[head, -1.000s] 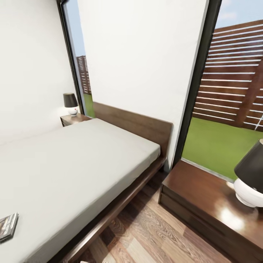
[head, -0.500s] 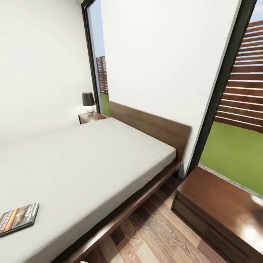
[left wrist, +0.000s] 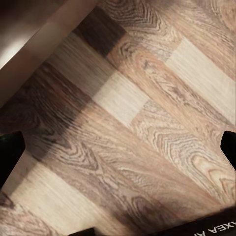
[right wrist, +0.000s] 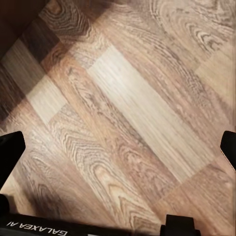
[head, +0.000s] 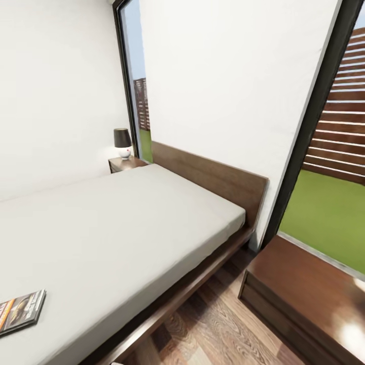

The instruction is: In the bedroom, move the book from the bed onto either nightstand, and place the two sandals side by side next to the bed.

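The book point(head: 20, 312), dark-covered with an orange band, lies flat on the pale grey mattress of the bed point(head: 126, 228), near its side edge at the lower left of the head view. One nightstand point(head: 126, 163) stands at the far side of the headboard. The other nightstand point(head: 309, 299) is close by at the lower right, its glossy top bare where it shows. The sandals are out of view. My left gripper point(left wrist: 118, 152) and right gripper point(right wrist: 119, 150) both hang open over bare wood-plank floor, nothing between their fingers.
A small black-shaded lamp point(head: 122, 142) stands on the far nightstand. Tall black-framed windows point(head: 324, 101) flank the white wall behind the headboard. A strip of plank floor point(head: 213, 324) runs between the bed frame and the near nightstand.
The head camera has turned left, then edged forward: the near nightstand's lamp has left the picture and more of the book shows. The things themselves have not moved.
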{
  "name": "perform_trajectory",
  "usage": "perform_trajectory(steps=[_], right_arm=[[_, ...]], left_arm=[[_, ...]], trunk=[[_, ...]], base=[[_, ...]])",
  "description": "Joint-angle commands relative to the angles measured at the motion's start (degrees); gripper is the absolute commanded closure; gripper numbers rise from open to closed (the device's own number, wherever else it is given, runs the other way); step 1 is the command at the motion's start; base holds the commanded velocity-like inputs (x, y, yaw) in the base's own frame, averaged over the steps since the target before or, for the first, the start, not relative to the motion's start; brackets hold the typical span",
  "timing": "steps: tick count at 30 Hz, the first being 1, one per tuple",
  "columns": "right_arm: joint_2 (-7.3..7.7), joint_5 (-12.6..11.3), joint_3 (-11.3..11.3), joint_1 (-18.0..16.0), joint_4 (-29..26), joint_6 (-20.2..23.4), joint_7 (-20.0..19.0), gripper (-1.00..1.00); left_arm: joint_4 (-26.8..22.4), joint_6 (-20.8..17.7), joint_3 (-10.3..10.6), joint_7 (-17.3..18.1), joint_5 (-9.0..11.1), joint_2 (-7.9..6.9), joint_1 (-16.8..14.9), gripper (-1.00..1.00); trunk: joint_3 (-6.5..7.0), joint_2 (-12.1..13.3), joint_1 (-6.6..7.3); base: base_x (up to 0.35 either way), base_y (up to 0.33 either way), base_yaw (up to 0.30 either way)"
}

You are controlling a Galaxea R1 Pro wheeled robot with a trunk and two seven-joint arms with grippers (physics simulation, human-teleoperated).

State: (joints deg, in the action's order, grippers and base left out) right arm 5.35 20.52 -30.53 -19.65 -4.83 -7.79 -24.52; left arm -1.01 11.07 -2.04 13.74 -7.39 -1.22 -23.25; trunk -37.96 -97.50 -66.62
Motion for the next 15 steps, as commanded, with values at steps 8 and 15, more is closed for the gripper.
perform_trajectory(steps=[8, 15], right_arm=[[0.01, 0.6, -0.5, 0.0, 0.1, -0.2, -0.2, -1.0], [0.01, 0.6, -0.5, 0.0, 0.1, -0.2, -0.2, -1.0]], left_arm=[[0.0, 0.3, -0.2, 0.1, -0.6, -0.01, 0.0, -1.0], [0.0, 0.3, -0.2, 0.1, -0.6, -0.01, 0.0, -1.0]], trunk=[[-0.05, 0.0, -0.01], [-0.05, 0.0, -0.01]], base=[[0.055, -0.033, 0.114], [0.004, -0.002, 0.275]])
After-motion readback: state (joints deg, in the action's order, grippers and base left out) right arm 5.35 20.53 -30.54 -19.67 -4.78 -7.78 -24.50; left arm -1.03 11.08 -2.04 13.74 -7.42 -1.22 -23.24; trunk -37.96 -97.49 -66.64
